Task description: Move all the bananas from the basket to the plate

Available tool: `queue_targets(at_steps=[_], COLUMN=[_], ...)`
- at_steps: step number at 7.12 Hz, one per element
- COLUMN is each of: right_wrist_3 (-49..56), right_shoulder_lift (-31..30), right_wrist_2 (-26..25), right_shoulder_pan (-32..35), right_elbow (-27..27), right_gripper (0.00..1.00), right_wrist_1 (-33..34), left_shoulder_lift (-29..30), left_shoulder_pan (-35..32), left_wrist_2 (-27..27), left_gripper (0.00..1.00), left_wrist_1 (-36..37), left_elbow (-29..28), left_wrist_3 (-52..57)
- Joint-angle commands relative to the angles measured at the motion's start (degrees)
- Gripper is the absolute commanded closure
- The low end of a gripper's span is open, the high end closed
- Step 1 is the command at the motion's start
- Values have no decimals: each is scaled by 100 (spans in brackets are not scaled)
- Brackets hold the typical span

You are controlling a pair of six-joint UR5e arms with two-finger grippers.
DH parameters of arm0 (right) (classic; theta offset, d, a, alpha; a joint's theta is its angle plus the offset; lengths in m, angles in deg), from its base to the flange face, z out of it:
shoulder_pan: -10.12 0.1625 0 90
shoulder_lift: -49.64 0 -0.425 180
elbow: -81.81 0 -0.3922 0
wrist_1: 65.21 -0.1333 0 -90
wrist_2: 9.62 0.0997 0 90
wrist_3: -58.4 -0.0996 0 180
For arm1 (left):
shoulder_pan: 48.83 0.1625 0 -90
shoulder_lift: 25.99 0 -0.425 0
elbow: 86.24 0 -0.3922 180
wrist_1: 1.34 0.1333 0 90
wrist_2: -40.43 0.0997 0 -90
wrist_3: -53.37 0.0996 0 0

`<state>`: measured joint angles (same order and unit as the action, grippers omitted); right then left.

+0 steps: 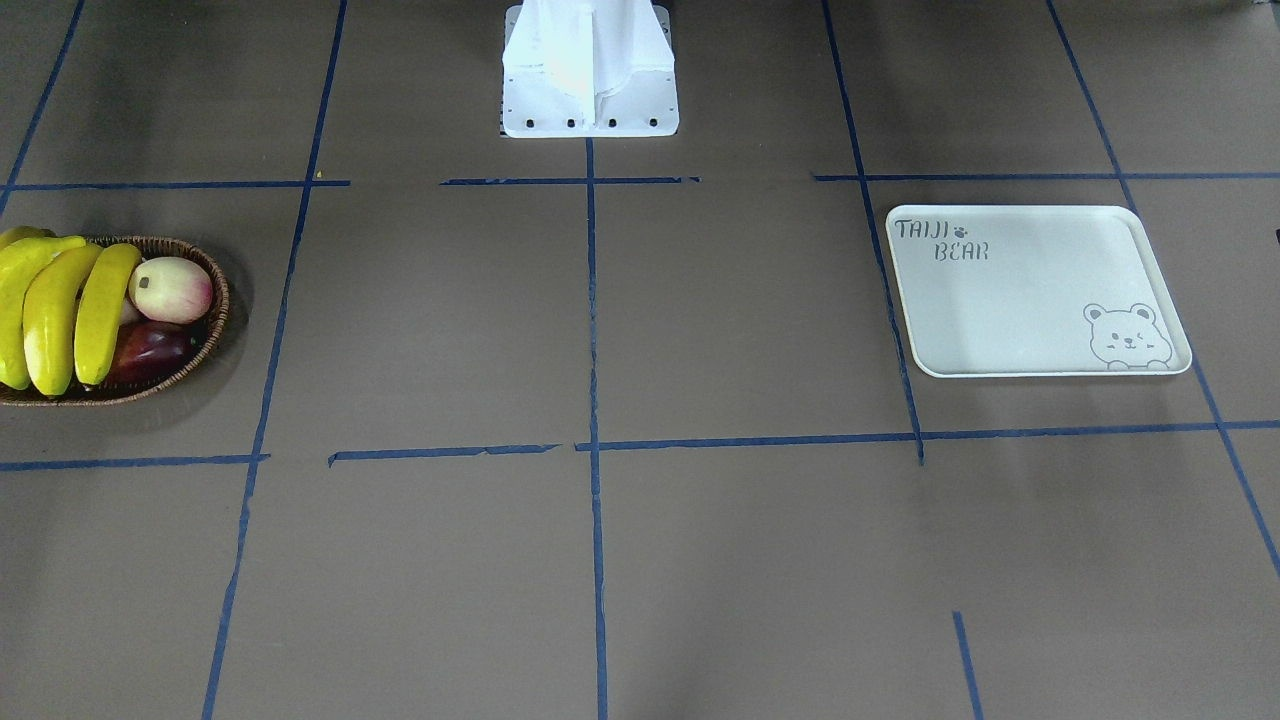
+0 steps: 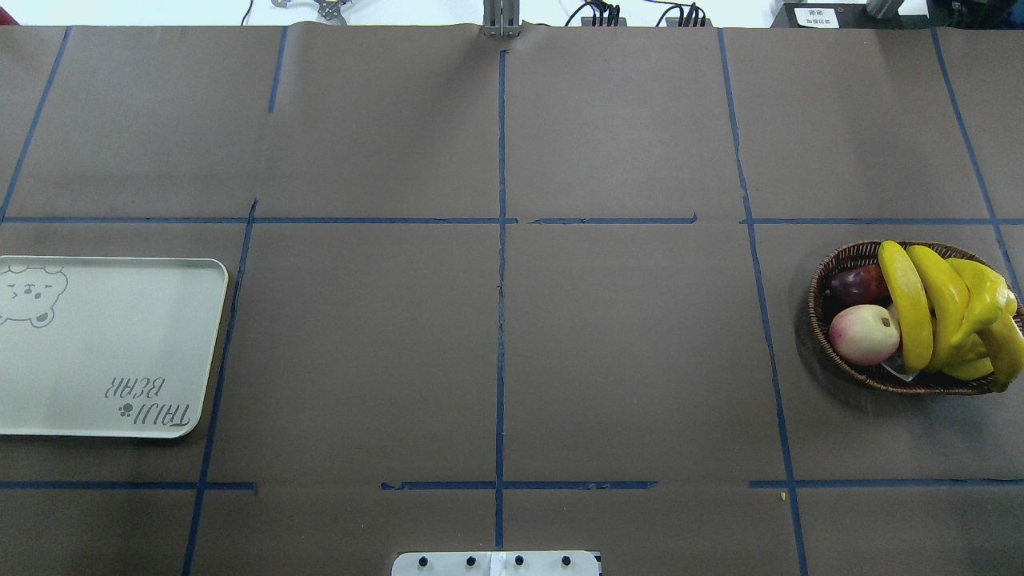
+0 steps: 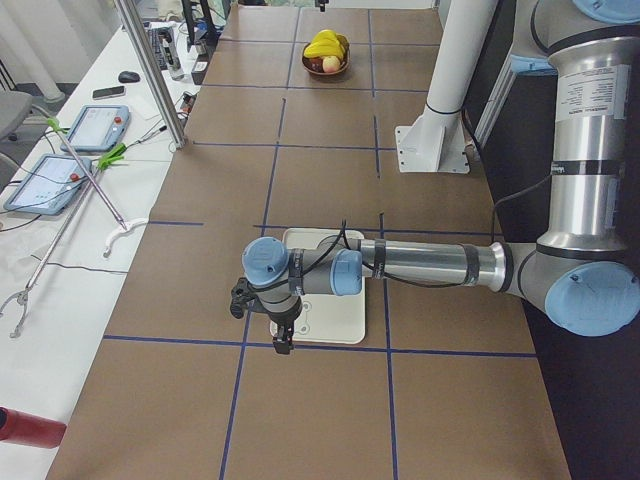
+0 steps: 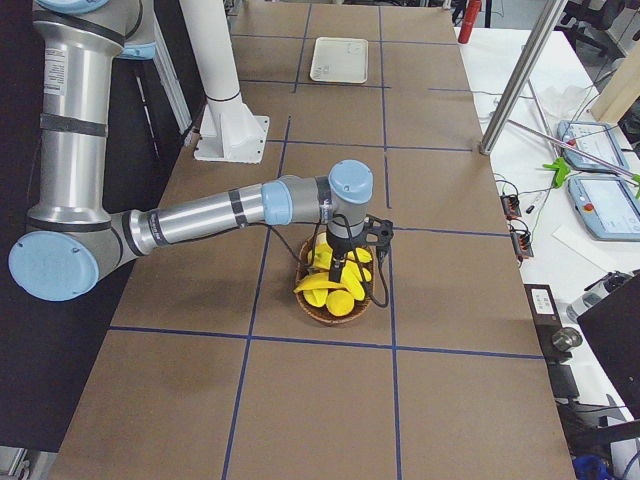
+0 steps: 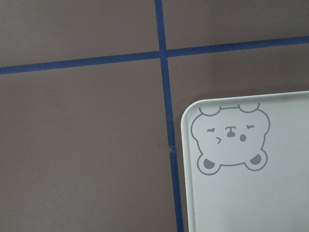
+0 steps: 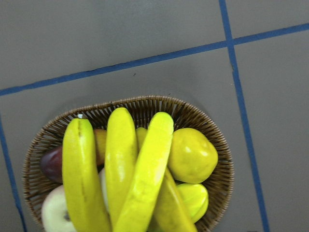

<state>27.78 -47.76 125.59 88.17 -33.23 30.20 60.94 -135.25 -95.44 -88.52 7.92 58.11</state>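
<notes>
Several long yellow bananas [image 2: 944,308] [image 1: 50,320] [image 6: 120,169] lie piled across the dark wicker basket [image 2: 824,280] [image 1: 205,275] [image 6: 205,123] at the table's right end. The cream plate [image 2: 104,336] [image 1: 1030,290] [image 5: 251,193], printed "TAIJI BEAR", lies bare at the left end. My right gripper [image 4: 340,275] hangs just above the bananas [image 4: 330,290], seen only in the exterior right view; it is open. My left gripper [image 3: 283,340] hovers over the plate's [image 3: 335,320] bear corner, seen only in the exterior left view; it is open.
The basket also holds a pink-white peach [image 2: 864,334], a dark red fruit [image 2: 854,284] and a plump yellow pear-shaped fruit [image 6: 191,154]. The white robot base [image 1: 590,80] stands mid-table at my edge. Blue tape lines cross the brown table. A side bench carries tablets [image 3: 95,128].
</notes>
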Motion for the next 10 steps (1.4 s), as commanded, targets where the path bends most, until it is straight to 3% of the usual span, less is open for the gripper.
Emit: queue_targets(at_steps=[1, 3, 4, 8, 9, 10], right_wrist_3=[-2227, -3402, -3511, -3459, -3537, -3599], right_shoulder_lift=[-216, -445, -455, -675, -675, -666], right_wrist_2=[-509, -899, -1100, -1199, -1190, -1173], right_shoulder_pan=[-778, -1264, -1414, -1468, -1468, -1485], right_elbow=[-64, 602, 893, 940, 896, 887], right_gripper=[2, 3, 4, 6, 12, 34], right_wrist_1=[-1393, -3064, -3368, -3573, -3582, -3582], left_shoulder_lift=[0, -9, -9, -27, -44, -44], left_shoulder_pan=[3, 3, 3, 3, 3, 3], left_wrist_2=[0, 0, 0, 0, -9, -18], left_gripper=[0, 0, 0, 0, 0, 0], left_wrist_1=[0, 17, 35, 53, 44, 44], left_elbow=[-4, -4, -4, 14, 31, 23], left_wrist_3=[-9, -9, -9, -9, -9, -9])
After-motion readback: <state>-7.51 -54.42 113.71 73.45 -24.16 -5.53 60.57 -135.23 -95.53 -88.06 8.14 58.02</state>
